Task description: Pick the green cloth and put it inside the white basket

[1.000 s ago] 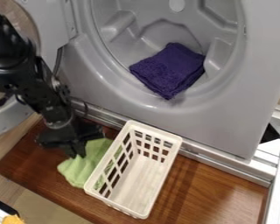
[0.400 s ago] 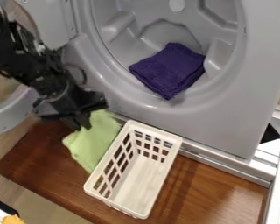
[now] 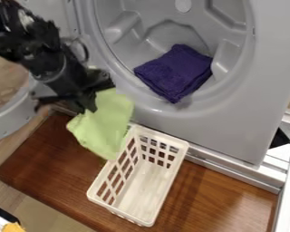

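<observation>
Showing at the near left edge, 1 orange-yellow object (image 3: 13, 227) is sitting in front of 1 wooden board (image 3: 44, 163). At the far left, 1 black gripper (image 3: 87, 107) is gripping 1 green cloth (image 3: 103, 126), which is hanging outside 1 white basket (image 3: 141, 192), by its far-left corner; the basket's left wall is standing in between. Farther right, 1 purple cloth (image 3: 175, 72) is lying inside 1 gray appliance (image 3: 229, 129).
</observation>
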Controlling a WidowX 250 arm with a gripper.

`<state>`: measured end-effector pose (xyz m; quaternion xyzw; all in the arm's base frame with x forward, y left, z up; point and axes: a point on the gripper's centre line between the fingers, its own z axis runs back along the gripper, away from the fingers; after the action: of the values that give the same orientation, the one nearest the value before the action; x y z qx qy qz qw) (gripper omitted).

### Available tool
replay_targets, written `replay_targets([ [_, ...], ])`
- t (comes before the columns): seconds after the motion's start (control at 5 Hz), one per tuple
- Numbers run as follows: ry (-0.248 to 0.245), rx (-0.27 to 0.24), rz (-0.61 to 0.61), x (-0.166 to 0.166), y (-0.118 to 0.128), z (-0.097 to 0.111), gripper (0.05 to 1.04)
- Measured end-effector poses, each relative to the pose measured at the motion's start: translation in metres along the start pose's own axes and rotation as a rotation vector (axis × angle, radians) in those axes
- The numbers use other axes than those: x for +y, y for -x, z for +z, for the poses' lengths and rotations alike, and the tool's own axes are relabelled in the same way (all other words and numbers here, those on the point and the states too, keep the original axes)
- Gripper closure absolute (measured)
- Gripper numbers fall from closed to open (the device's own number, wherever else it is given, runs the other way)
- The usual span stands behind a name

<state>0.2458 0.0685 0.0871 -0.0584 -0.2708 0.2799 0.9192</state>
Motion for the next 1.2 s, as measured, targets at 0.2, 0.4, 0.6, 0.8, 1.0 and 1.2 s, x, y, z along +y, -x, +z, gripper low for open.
replay_targets([
  [0.2, 0.068, -0.028, -0.014, -0.018, 0.001, 0.014, 1.014],
  [0.4, 0.082, 0.007, -0.045, -0.029, 0.01, 0.005, 1.014],
  [0.6, 0.081, 0.072, -0.08, -0.041, 0.026, -0.018, 1.014],
  [0.8, 0.105, 0.126, -0.128, -0.053, 0.044, -0.048, 1.014],
  [1.0, 0.074, 0.168, -0.171, -0.06, 0.055, -0.079, 1.014],
  [1.2, 0.029, 0.208, -0.155, -0.051, 0.065, -0.104, 1.014],
])
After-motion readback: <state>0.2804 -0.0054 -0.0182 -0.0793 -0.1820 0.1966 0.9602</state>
